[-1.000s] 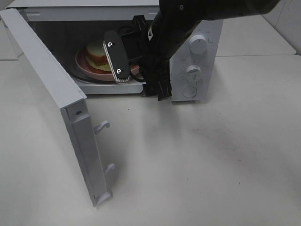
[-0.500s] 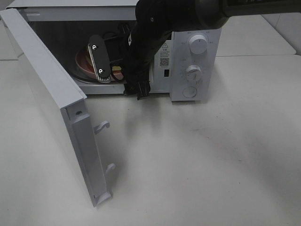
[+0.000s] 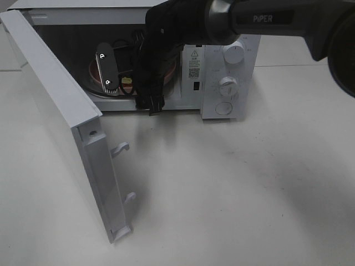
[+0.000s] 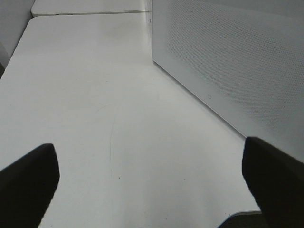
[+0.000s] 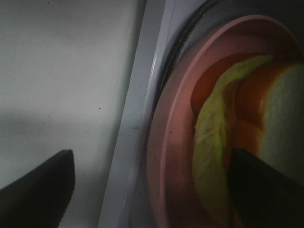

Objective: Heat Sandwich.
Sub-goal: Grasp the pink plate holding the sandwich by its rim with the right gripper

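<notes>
Microwave, door open, upper centre of frame.
Inside: sandwich on pink plate; right end effector released over plate rim; left end effector released.

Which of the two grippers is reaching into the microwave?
The right gripper, jaws open at the pink plate; the left gripper hangs over the table outside.

High view: the arm is masking most of the plate, with a pink sliver showing at 9 o'clock in the cavity. The label print is appearing too small to read. Right wrist view: the frame is cropping the blurred sandwich, and a dark finger is overlapping it. Left wrist view: the frame is cropping both fingers.
</notes>
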Controlling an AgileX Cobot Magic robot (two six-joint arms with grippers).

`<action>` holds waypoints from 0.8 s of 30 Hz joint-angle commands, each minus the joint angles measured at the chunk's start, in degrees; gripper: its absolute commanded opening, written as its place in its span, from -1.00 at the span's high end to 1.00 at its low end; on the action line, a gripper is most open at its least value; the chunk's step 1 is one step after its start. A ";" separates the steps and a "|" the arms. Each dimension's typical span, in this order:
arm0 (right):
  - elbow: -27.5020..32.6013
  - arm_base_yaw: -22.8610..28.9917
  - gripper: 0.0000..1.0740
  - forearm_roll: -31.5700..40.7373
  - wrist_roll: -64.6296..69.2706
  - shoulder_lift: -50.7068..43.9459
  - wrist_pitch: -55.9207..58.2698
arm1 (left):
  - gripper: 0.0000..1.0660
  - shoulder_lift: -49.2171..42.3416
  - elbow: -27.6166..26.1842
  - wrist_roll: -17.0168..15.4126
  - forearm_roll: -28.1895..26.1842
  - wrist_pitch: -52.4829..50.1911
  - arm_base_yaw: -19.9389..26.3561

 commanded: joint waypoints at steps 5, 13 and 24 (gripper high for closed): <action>-7.05 0.11 -0.51 2.01 0.80 4.47 2.81 | -0.83 -0.92 0.17 -0.06 -0.06 -0.57 -0.11; -10.31 0.06 -0.49 2.18 0.34 8.19 2.69 | -0.83 -0.92 0.17 -0.06 -0.06 -0.57 -0.11; -10.43 0.00 -0.45 8.59 -0.34 10.77 3.32 | -0.83 -0.92 0.17 -0.06 -0.06 -0.57 -0.11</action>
